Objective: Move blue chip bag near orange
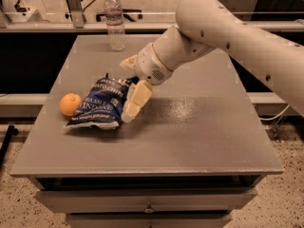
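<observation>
Camera view: bag (102, 103) flat on table (199, 132), middle left of frame, left edge just beside orange (70, 104), maybe touching. Gripper (131, 83) at bag's right end, fingers apart, clamping nothing. We judge placement done; only arm retreat left.

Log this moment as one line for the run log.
claw: at right edge of crinkly navy-blue chip bag | bag: lying on grey table, beside small round orange | task: placement looks nearly done
</observation>
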### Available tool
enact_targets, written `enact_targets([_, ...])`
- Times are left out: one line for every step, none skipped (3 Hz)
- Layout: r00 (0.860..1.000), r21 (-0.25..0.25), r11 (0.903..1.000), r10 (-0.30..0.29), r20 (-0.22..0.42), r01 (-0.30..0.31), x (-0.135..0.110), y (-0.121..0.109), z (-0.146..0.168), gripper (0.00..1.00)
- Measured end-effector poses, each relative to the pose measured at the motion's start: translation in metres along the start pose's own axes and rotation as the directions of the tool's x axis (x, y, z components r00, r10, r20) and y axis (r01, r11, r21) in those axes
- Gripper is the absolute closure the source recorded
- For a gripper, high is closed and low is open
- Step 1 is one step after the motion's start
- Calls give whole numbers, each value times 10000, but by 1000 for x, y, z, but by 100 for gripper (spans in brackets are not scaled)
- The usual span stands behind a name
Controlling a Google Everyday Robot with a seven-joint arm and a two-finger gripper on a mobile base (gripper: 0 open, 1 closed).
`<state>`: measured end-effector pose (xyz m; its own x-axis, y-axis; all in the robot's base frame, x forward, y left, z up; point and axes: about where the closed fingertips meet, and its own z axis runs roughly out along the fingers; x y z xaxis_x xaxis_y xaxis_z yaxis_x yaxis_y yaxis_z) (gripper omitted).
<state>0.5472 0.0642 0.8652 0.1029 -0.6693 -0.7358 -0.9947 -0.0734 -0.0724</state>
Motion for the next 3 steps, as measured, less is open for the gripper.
enact_targets([9999, 358, 9993, 96, -124, -91, 6, -4, -14, 0])
enact_targets([9978, 1410, 9894, 432, -504, -357, 23, -13, -70, 0])
enact_targets([9914, 2980, 9533, 829, -1013, -493, 38, -19, -166, 0])
